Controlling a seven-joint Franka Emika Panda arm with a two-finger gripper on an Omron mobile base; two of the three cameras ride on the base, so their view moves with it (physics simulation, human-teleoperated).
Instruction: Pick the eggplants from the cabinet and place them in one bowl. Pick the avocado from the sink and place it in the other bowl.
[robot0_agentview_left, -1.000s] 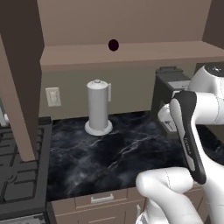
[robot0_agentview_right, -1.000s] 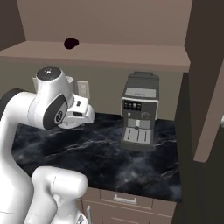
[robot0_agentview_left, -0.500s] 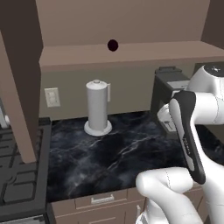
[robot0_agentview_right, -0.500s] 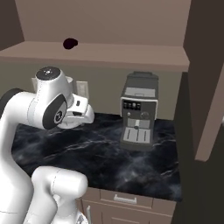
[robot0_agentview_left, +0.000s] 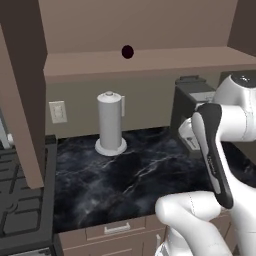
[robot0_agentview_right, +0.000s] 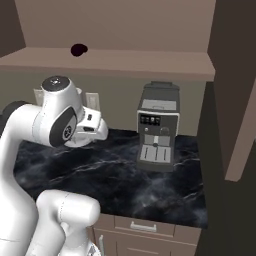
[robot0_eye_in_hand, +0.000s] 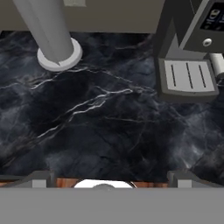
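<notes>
One eggplant (robot0_agentview_left: 127, 51) on the open cabinet shelf (robot0_agentview_left: 150, 64), well back from the front lip, toward the rear wall; same dark blob near the left end of the shelf in the right base view (robot0_agentview_right: 78, 49). It reads as a small rounded lump, slightly wider than tall from the right side; too small to tell where the stem points or to call a long axis. Shelf bare on both sides of it, open room above up to the cabinet interior. Below, black marble counter (robot0_agentview_left: 130, 175): paper towel holder (robot0_agentview_left: 111, 123) upright near the back wall, left of centre; coffee machine (robot0_agentview_right: 158, 127) upright at the back toward the right end, drip tray facing the front edge. Wide clear stretch of counter between the two and along the whole front edge. Stove (robot0_agentview_left: 22, 205) abuts the counter's left edge; a tall cabinet side closes the right end. Wall outlet (robot0_agentview_left: 58, 111) behind, left of the holder. Arm folded over the right part of the counter, hand well above it and looking down at the marble; gripper (robot0_eye_in_hand: 112, 179) near the front edge, finger tips (robot0_eye_in_hand: 39, 178) at the far left and right of the hand view, jaws spread wide apart, nothing between them.
</notes>
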